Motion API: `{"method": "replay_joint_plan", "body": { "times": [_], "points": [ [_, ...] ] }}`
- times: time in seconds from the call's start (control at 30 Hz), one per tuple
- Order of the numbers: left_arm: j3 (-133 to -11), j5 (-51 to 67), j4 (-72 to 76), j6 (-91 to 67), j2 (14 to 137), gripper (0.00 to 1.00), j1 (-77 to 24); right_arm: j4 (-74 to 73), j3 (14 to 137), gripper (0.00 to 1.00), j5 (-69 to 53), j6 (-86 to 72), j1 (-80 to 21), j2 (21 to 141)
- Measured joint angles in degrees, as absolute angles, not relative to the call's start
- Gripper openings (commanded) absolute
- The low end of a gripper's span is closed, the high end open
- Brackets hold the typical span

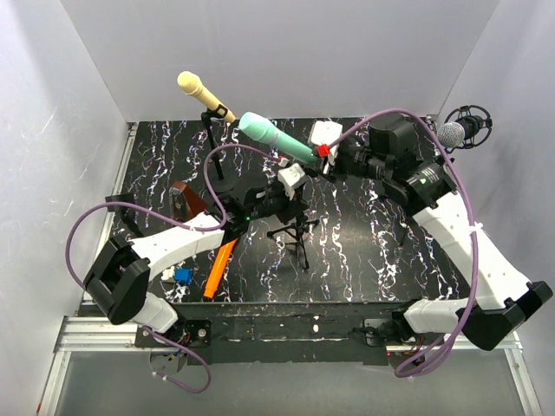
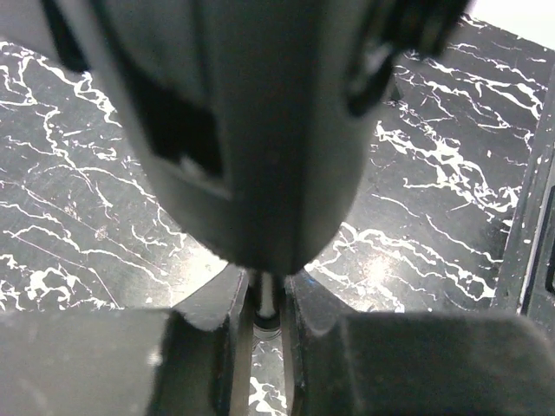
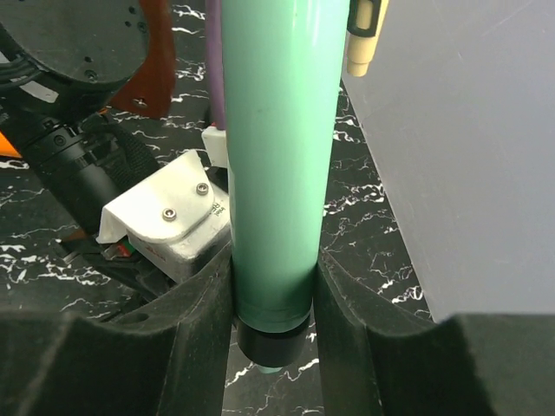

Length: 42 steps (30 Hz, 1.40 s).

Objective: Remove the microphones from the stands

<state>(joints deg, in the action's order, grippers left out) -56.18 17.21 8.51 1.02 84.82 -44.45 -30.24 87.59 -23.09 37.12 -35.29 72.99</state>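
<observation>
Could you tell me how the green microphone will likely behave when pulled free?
The green mic looks rigid, so it should lift as one stiff piece. Its smooth, glossy barrel may slip in the right hand. Being round, it would probably roll if laid down.

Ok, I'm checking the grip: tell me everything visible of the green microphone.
The green microphone is a mint-coloured, plastic-looking tube with a rounded head and a black end cap. It is tilted above the table, with its head toward the back left. The right gripper is around its lower end, one finger on each side. The left gripper's white housing sits beside it.
</observation>
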Motion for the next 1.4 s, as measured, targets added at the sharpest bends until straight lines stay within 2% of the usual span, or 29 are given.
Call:
{"method": "replay_joint_plan", "body": {
  "times": [0.03, 0.07, 0.13, 0.23, 0.43, 0.57, 0.8, 1.17, 1.4],
  "points": [
    [-55.51, 17.26, 9.02, 1.43, 84.49, 0.41, -44.49, -30.09, 87.09, 0.50, -23.20, 37.10, -35.53, 72.51],
    [-54.89, 17.28, 9.52, 1.69, 84.12, 0.53, -44.60, -30.00, 86.61, 0.55, -23.44, 37.06, -35.77, 72.07],
    [-54.02, 17.15, 9.47, 2.39, 82.87, 0.65, -44.51, -31.18, 86.19, 0.67, -24.27, 37.10, -36.12, 71.50],
    [-53.17, 16.43, 8.99, 3.05, 80.27, 0.73, -44.16, -32.99, 86.02, 0.79, -25.12, 36.97, -36.45, 71.31],
    [-52.97, 16.05, 6.81, 3.92, 73.47, 0.77, -44.03, -38.17, 85.71, 0.85, -26.44, 35.94, -36.69, 72.07],
    [-52.84, 15.86, 4.62, 4.97, 69.67, 0.84, -44.03, -41.23, 86.39, 0.86, -27.00, 35.44, -36.69, 72.71],
    [-52.97, 15.90, 1.93, 7.88, 65.73, 0.92, -42.41, -48.95, 95.13, 0.88, -26.00, 34.96, -36.69, 75.92],
    [-61.10, 26.28, 5.30, 1.21, 64.29, 0.91, -38.20, -62.26, 102.21, 0.89, -25.91, 36.03, -36.14, 79.92],
    [-68.99, 27.29, 3.11, 1.74, 67.35, 0.91, -38.24, -58.52, 97.76, 0.88, -27.97, 33.89, -34.57, 76.84]
  ]
}}
